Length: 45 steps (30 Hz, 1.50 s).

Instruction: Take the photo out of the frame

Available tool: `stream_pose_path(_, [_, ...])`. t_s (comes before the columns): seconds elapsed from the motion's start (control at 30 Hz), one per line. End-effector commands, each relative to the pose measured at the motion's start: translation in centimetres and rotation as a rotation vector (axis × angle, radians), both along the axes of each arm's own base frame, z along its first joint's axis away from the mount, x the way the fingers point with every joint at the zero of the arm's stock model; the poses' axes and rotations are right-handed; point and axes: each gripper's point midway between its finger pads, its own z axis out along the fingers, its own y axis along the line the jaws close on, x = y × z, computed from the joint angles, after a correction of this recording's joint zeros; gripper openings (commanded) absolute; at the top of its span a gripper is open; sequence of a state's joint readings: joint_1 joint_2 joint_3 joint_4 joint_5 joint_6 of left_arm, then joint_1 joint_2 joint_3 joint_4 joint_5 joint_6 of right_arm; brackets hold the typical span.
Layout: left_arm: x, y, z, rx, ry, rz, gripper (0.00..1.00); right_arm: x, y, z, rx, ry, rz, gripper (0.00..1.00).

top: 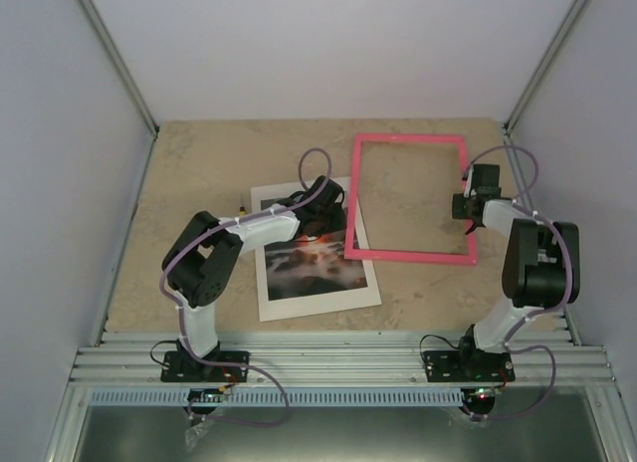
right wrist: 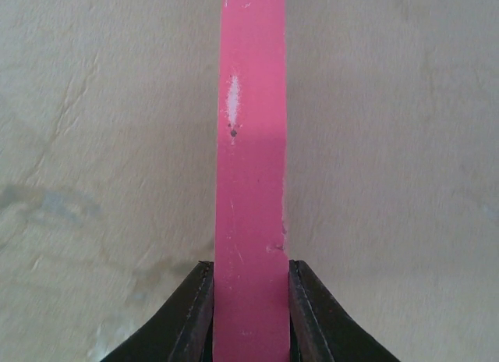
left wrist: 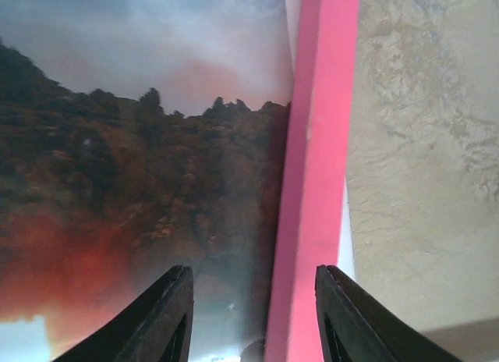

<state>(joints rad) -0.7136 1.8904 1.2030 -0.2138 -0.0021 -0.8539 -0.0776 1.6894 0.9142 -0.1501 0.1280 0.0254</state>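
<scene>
Beige table (top: 199,173) carries the photo (top: 309,273), flat beneath the left gripper (left wrist: 253,272), whose jaws stand apart and empty. The right gripper (right wrist: 249,272) pinches the frame (top: 410,137). One rail overlaps the photo's edge under the left jaws; dragging could crease it.

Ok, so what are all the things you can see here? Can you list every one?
photo: one, dark rocks and mist with a red-orange glow and a white border, flat on the table, its right edge under the frame's left bar
frame: one, bright pink, empty, on the table right of the photo
table: one, beige stone look, under everything
walls: three, pale grey, left, back and right of the table
arms: two, black and white, bolted at the near edge
left gripper: one, black, open over the photo and the frame's left bar
right gripper: one, black, clamped on the frame's right bar
</scene>
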Motion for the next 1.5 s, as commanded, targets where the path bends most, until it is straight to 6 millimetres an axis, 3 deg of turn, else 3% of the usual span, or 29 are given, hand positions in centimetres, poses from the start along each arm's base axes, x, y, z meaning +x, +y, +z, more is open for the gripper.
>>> stream_pose_path(0.0, [-0.2,2.4,1.8,0.062,-0.050,0.009,0.46,2.0,-2.6,0.2,-0.121,0.030,-0.009,0.04])
stream_pose_path(0.23, [-1.0,6.8,1.9,-0.002,-0.043,0.075,0.48,2.0,-3.2,-1.8,-0.130,0.108,-0.052,0.17])
stream_pose_path(0.37, [-1.8,8.6,2.0,0.000,-0.056,0.104,0.49,1.5,-4.0,-2.7,-0.157,0.159,-0.096,0.32])
stream_pose_path(0.47, [-2.5,9.8,1.6,0.013,-0.054,0.118,0.50,1.2,-4.2,-2.5,-0.143,0.166,-0.139,0.42])
stream_pose_path(0.57, [-3.3,10.7,1.5,0.019,-0.059,0.129,0.50,1.1,-3.6,-0.8,-0.127,0.134,-0.152,0.50])
stream_pose_path(0.67, [-4.0,11.8,1.5,0.038,-0.071,0.144,0.51,1.3,-0.4,1.0,-0.121,0.099,-0.083,0.60])
stream_pose_path(0.77, [-4.5,13.0,1.9,0.063,-0.092,0.165,0.53,1.2,5.4,2.4,-0.128,0.059,0.032,0.69])
stream_pose_path(0.87, [-5.1,13.8,1.9,0.079,-0.106,0.177,0.54,0.8,9.3,3.7,-0.085,0.017,0.072,0.70])
stream_pose_path(1.0, [-5.8,14.4,1.1,0.092,-0.101,0.180,0.55,0.5,17.5,4.8,0.081,-0.038,0.241,0.72])
stream_pose_path(1.13, [-6.3,14.7,0.1,0.098,-0.086,0.178,0.56,0.2,23.6,5.4,0.226,-0.073,0.336,0.72])
stream_pose_path(1.3, [-6.8,15.2,-0.4,0.102,-0.094,0.183,0.57,0.3,28.4,4.9,0.308,-0.069,0.396,0.72])
stream_pose_path(1.47, [-7.1,15.3,-1.1,0.111,-0.085,0.177,0.57,1.0,30.2,2.3,0.281,-0.019,0.387,0.69])
